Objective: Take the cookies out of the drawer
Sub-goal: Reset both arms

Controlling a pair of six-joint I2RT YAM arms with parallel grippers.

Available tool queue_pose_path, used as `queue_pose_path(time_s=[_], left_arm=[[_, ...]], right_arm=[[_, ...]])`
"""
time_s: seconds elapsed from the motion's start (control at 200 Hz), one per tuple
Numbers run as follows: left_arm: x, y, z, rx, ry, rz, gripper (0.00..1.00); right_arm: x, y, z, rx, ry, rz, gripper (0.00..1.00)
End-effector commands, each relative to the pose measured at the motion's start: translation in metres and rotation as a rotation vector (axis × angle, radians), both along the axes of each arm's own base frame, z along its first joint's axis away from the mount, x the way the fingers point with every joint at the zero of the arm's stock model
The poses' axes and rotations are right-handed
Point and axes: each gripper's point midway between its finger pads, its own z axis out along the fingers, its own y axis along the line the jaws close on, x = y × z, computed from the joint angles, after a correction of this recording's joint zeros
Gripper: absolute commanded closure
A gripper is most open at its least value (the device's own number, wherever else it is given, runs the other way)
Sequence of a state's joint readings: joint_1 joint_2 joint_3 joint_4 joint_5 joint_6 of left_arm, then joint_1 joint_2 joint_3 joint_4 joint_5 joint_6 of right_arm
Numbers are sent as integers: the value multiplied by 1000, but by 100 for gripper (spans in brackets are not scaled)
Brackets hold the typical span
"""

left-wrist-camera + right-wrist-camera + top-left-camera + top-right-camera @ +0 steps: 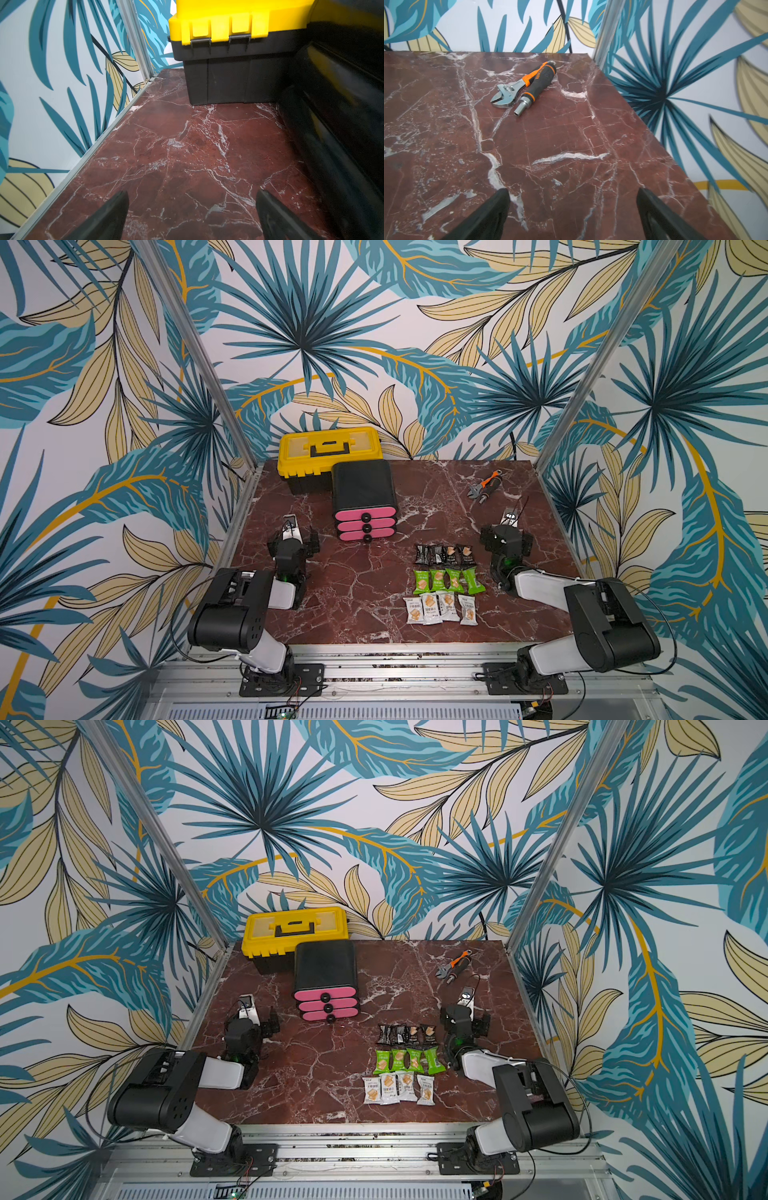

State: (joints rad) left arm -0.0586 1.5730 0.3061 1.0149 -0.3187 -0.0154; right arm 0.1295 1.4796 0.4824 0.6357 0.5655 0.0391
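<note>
While all three pink drawer fronts of the black plastic drawer unit sit flush and shut, the cookies, twelve small pillow-shaped foil packets printed with a tan biscuit, lie out on the red marble-patterned surface, in front of the drawer unit and to its right; they form three rows of four, with the black packets nearest the drawer unit, the green packets next, and the white packets farthest from it; the left gripper hangs to the left of the drawer unit, low over bare surface, its jaws spread wide with nothing between them; the right gripper sits to the right of the drawer unit, just beyond the black row, its jaws likewise spread and empty; a yellow-lidded black plastic toolbox stands just behind the drawer unit, toward its left; a silver adjustable wrench with an orange grip and a black-and-orange screwdriver handle lie side by side, touching, behind and to the right of the drawer unit.
</note>
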Motion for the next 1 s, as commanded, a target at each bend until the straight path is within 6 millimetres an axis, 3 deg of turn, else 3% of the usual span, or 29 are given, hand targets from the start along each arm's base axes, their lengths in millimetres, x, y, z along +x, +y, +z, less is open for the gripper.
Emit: queue_pose_path(time_s=[0.0, 0.16, 0.2, 0.26, 0.992], left_arm=[[7, -10, 23, 38, -97, -41, 0], [12, -1, 20, 7, -73, -5, 0], [13, 1, 19, -6, -65, -8, 0], [14, 3, 19, -18, -62, -12, 0], [14, -2, 18, -12, -60, -40, 0]], right_arm=[[14, 9, 9, 106, -71, 111, 1], [8, 14, -1, 124, -114, 175, 1], [9, 14, 4, 109, -163, 185, 1], [7, 13, -1, 142, -106, 160, 0], [7, 13, 1, 126, -124, 169, 0]])
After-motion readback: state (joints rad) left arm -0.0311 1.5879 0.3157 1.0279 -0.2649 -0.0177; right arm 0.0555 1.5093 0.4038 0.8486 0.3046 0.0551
